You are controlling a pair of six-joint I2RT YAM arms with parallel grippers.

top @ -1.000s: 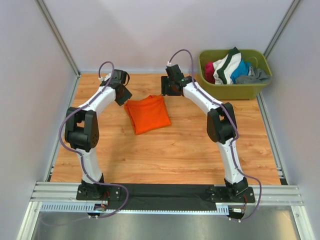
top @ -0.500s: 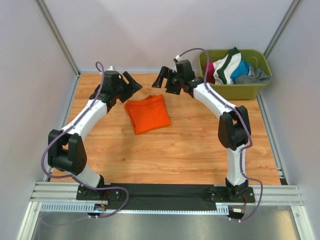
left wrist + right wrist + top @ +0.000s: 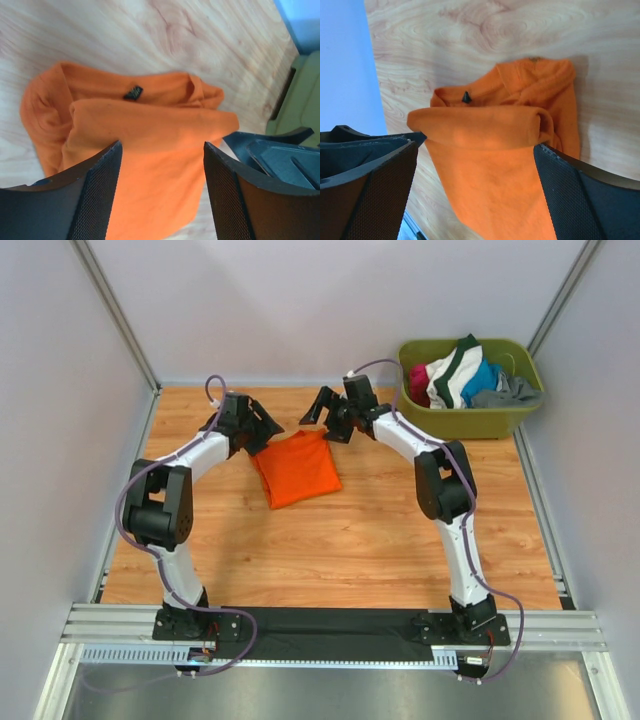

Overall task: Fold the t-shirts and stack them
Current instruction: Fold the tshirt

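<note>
A: Where is the orange t-shirt (image 3: 295, 468)?

B: Folded flat on the wooden surface (image 3: 350, 540), toward the far side and a little left of centre. It lies in the same spot and shape as a second ago.

A: What has changed, then?

B: The arms. Half a second ago the left arm was raised higher. Now its elbow is lowered and the left end effector (image 3: 266, 428) sits just off the shirt's far left corner. The right end effector (image 3: 322, 416) has drifted slightly left, above the far right corner. A second ago both sets of jaws looked narrower.

A: And now?

B: Both are spread wide with nothing held. In each wrist view the cloth shows between the pads, untouched.

A: Which way does the shirt run?

B: Its long axis goes far to near, with the near end leaning slightly right. The wrist views show the neck opening, a small dark tag, and a top layer folded across.

A: Anything else?

B: An olive-green tub (image 3: 470, 422) sits at the far right, well apart, heaped with more shirts (image 3: 462, 375).
</note>
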